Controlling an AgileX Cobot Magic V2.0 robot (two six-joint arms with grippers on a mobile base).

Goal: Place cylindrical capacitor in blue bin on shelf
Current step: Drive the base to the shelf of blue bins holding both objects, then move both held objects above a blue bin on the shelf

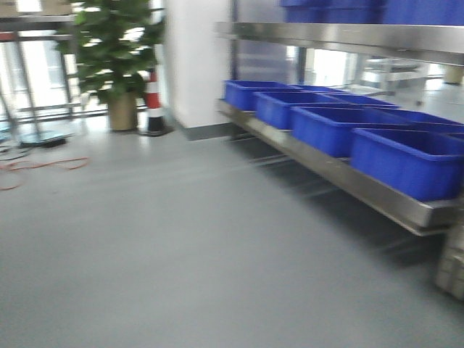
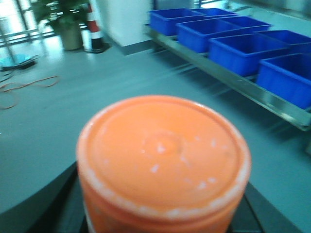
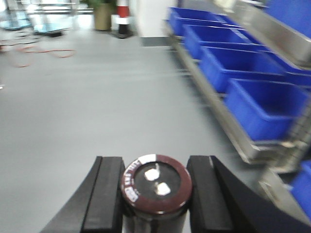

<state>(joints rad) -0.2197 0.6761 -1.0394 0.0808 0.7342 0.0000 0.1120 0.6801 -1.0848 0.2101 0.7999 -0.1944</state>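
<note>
The cylindrical capacitor (image 3: 155, 187), dark brown with two metal terminals on its top, stands upright in my right gripper (image 3: 155, 164), whose black fingers (image 3: 108, 189) are shut on its sides. My left gripper (image 2: 163, 199) is shut on an orange cylinder (image 2: 163, 150) that fills its view and hides most of the fingers. To the right, the stainless-steel shelf (image 1: 341, 177) holds a row of several open blue bins (image 1: 406, 159). The same shelf (image 3: 218, 116) and blue bins (image 3: 265, 104) lie ahead and to the right of the capacitor, well apart from it. The views are motion-blurred.
Grey floor stretches between me and the shelf. An upper shelf rail (image 1: 341, 35) runs above the bins. A potted plant (image 1: 116, 51) and a red-and-white cone (image 1: 153, 101) stand by a white pillar (image 1: 196, 58). An orange cable (image 1: 43, 165) lies on the floor at left.
</note>
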